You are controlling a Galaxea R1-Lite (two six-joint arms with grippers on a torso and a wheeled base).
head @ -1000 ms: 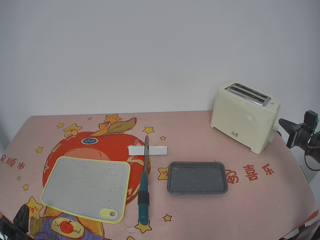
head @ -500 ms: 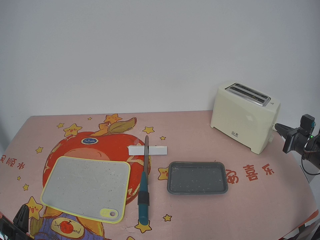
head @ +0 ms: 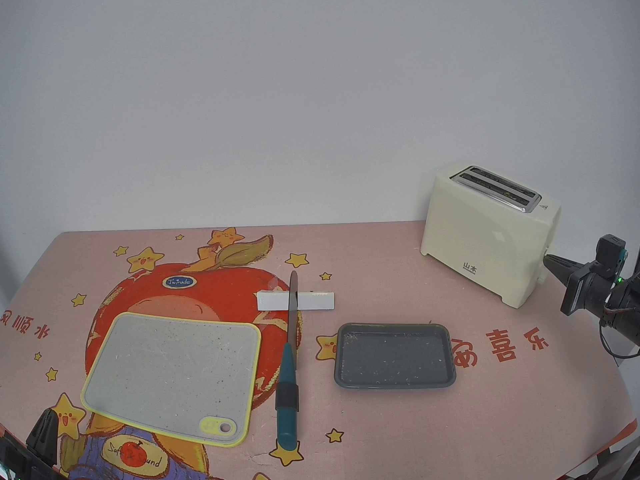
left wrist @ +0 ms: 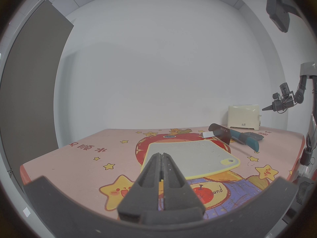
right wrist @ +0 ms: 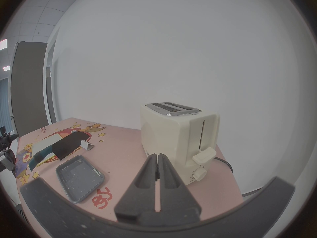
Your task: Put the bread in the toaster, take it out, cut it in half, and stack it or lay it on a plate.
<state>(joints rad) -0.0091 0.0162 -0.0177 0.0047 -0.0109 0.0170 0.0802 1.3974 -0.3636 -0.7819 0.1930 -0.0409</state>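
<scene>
Early going: right claw (head: 549,262), tips together, beside the toaster (head: 490,235) at frame right, left claw (left wrist: 161,156) closed too; nothing cut yet.

Head camera looks down on the table (head: 400,261); both wrist cameras (low, level) look across it, only the right one facing the toaster (right wrist: 168,133).

A cutting board (head: 172,376) is lying at the near left of the surface (head: 400,268). A knife (head: 289,361) is lying just right of it, its blade crossing a small block (head: 313,300) farther back. A plate (head: 395,356) is sitting right of the knife. A toaster (head: 490,233) is standing at the far right, with the right pincer (head: 552,263) hanging just beside its right end.
</scene>
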